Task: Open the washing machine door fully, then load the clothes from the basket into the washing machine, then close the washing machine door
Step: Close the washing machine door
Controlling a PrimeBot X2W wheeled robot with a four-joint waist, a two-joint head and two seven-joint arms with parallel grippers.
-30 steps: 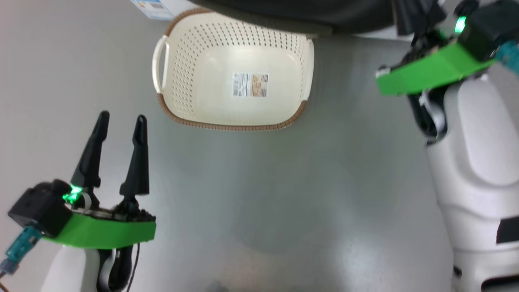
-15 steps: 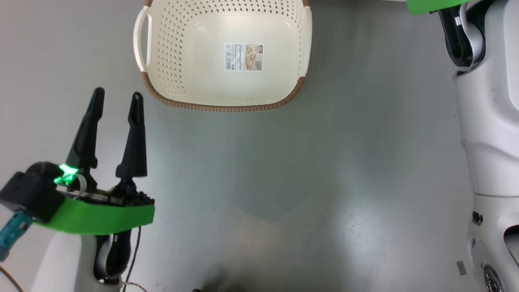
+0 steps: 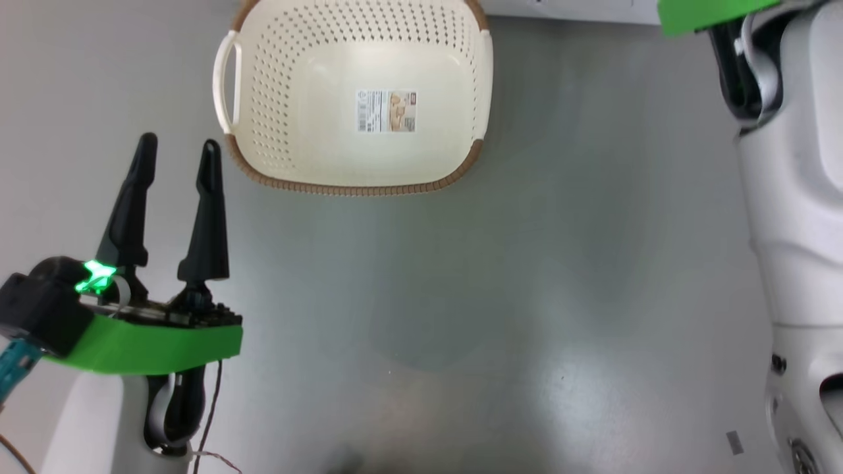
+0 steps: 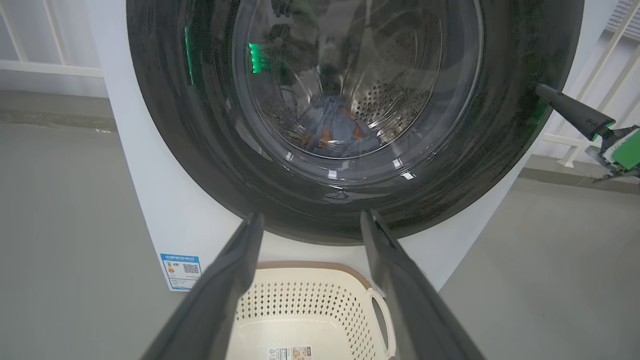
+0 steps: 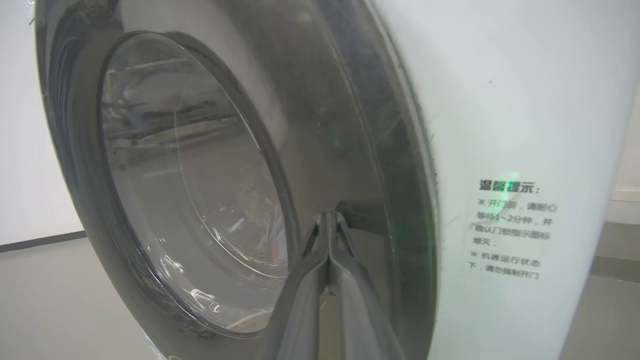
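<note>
The washing machine door (image 4: pixel 210 165), with its black rim and clear glass bowl, lies against the white washing machine (image 4: pixel 165 215). The blue clothes (image 4: pixel 332 127) show through the glass, inside the drum. The basket (image 3: pixel 349 189) stands empty on the floor below the door, a paper label on its bottom. My left gripper (image 3: pixel 178 145) hangs open to the basket's left, holding nothing. My right gripper (image 5: pixel 328 216) is shut, its tips against the door's (image 5: pixel 200 175) black rim at its right edge. One of its fingers (image 4: pixel 570 109) shows in the left wrist view.
A grey floor (image 3: pixel 461 316) spreads in front of the basket. My pale right forearm (image 3: pixel 797 217) fills the head view's right side. A blue label (image 4: pixel 182 270) sits low on the machine, and a text sticker (image 5: pixel 510 230) is on its front.
The head camera has moved, so the door's dark edge has left the top of the picture. The left gripper stays open in the same pose.
</note>
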